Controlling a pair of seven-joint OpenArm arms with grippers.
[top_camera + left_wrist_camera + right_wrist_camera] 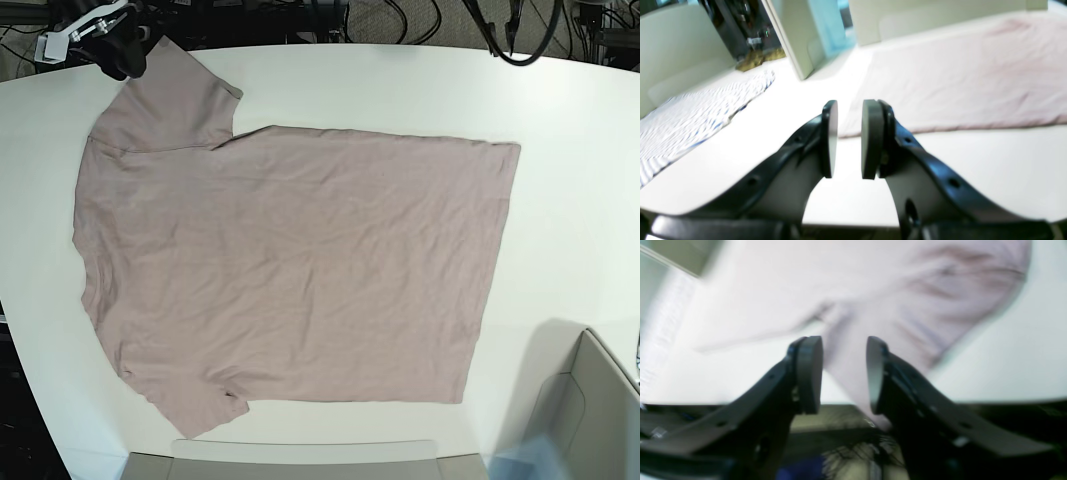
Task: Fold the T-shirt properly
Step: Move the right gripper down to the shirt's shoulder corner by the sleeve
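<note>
The dusty pink T-shirt (290,260) lies spread flat on the white table (560,120), collar side at the left and hem at the right. My right gripper (115,50) is at the table's far left corner, by the upper sleeve (170,95). In the right wrist view it (844,373) stands open, and the blurred sleeve (857,350) shows through the gap and runs over the table's edge. My left gripper (849,138) is open and holds nothing. It hovers high at the table's far edge, well back from the shirt's hem corner (853,128).
A blue-and-white striped cloth (690,110) lies on the table left of my left gripper. Beige bins stand at the table's edge (585,400) (300,460). Cables and stands (505,30) crowd the far edge.
</note>
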